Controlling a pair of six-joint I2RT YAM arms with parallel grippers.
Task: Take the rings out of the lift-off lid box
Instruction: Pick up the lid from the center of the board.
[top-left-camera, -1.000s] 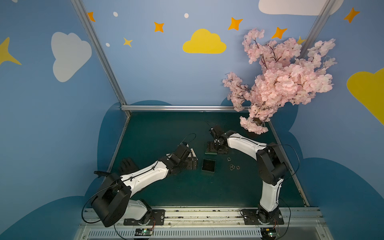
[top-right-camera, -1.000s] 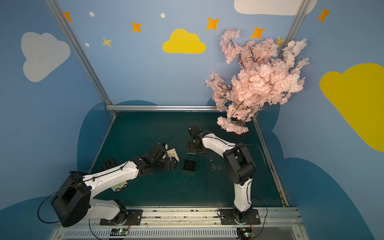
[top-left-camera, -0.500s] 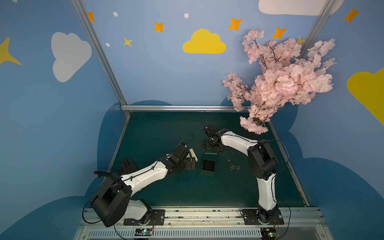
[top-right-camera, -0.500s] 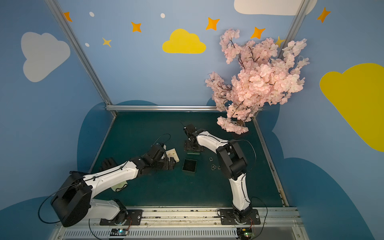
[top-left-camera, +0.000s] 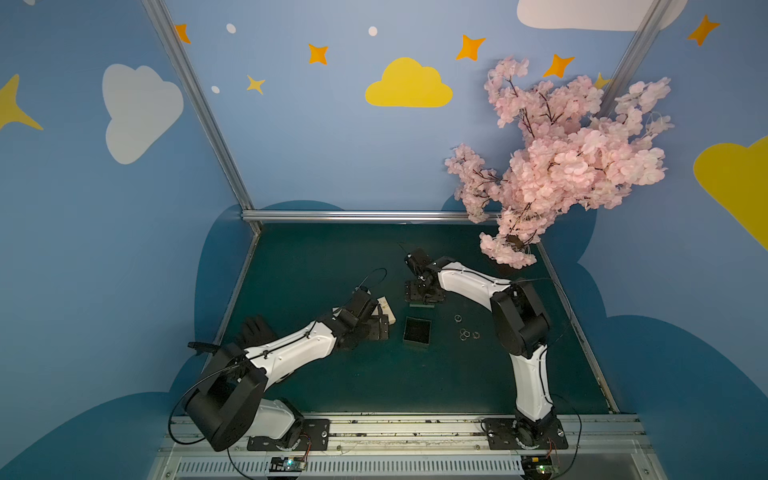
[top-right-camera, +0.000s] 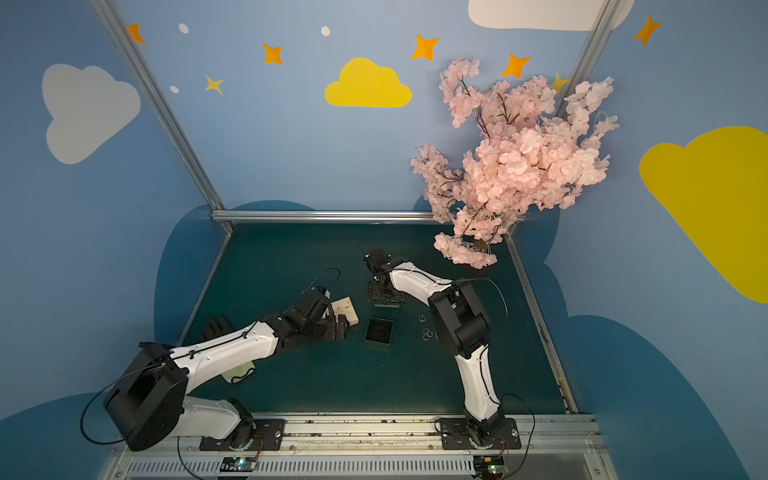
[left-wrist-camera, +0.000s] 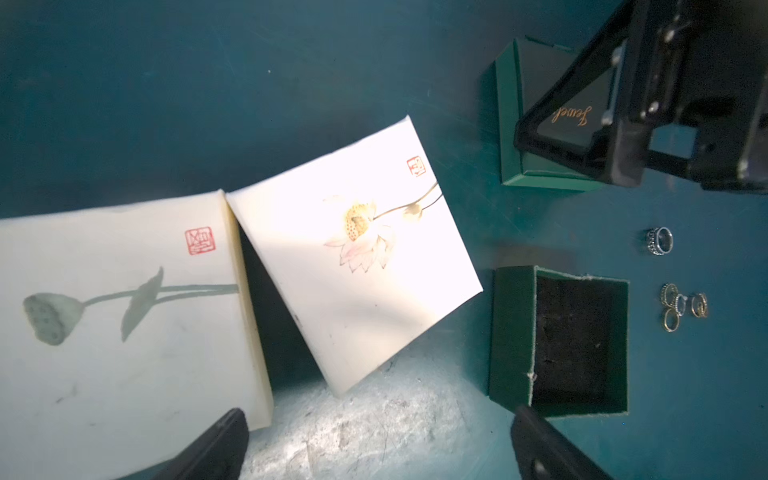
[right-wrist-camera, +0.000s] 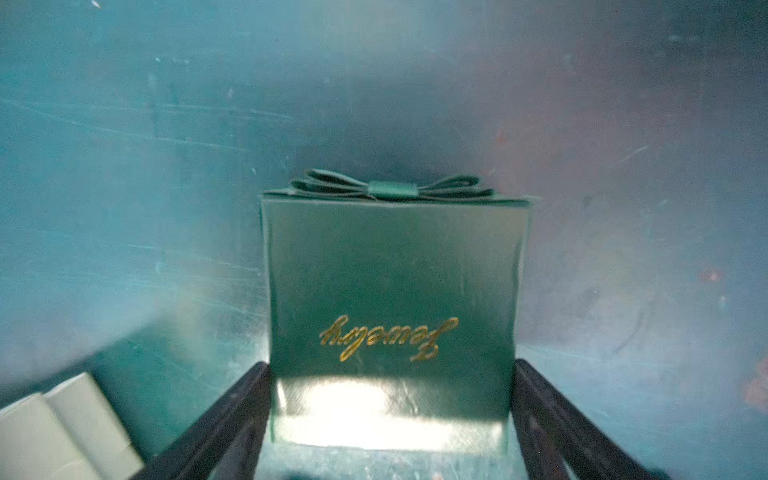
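Dark green mat (top-left-camera: 374, 374): covers the whole work floor and bears every item below.

Pink blossom branch (top-left-camera: 557, 166): overhangs the far right corner of the mat.

Left arm (top-left-camera: 291, 353): reaches in low towards the middle of the mat. Left gripper (left-wrist-camera: 380, 449): jaws spread wide with nothing between them and only bare, scuffed mat beneath.

Right arm (top-left-camera: 469, 282): bent over the far middle of the mat. Right gripper (right-wrist-camera: 390, 365): pointed down, jaws wide apart, one finger at each side of the green lid (right-wrist-camera: 390, 291). The wrist view is blurred at the edges, so it cannot be told whether the pads press the lid or merely flank it.

Black glove (top-left-camera: 255, 330): lies near the left edge of the mat, beyond the left arm.

Cream box with a lotus-pod painting (left-wrist-camera: 124, 311) and cream box with a lotus-flower painting (left-wrist-camera: 353, 257): just ahead of the left gripper, set at an angle to each other, touching at one corner.

Green lid: gold "Jewelry" lettering on top and a bow at one edge. It sits apart from its base.

Green box base (left-wrist-camera: 511, 332): open and upright on the mat between the cream boxes and the rings, dark lining showing.

Rings (left-wrist-camera: 681, 305): outside the box, on the mat just beside the base on the right arm's side. One lies alone and the others are bunched together, touching.
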